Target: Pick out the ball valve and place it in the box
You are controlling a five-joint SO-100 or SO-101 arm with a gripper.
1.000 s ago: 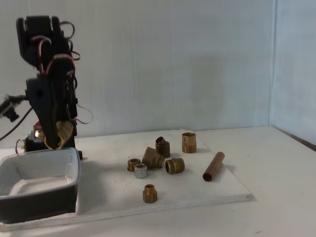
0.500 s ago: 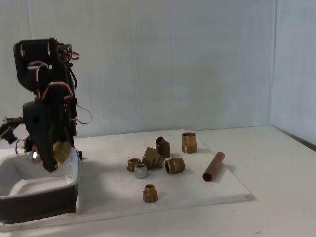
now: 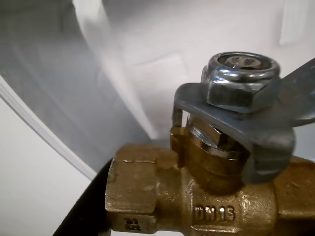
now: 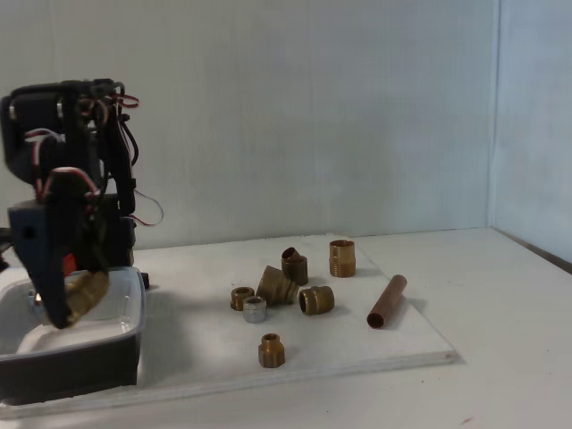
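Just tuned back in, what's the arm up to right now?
The arm's gripper is clamped on the ball valve and hangs over the box at the left of the fixed view, so the valve is at the drop-off but not released. In the wrist view the brass valve body with its silvery nut sits right in front of the lens. The other brass fittings, a small silver nut and a copper pipe lie on the white board.
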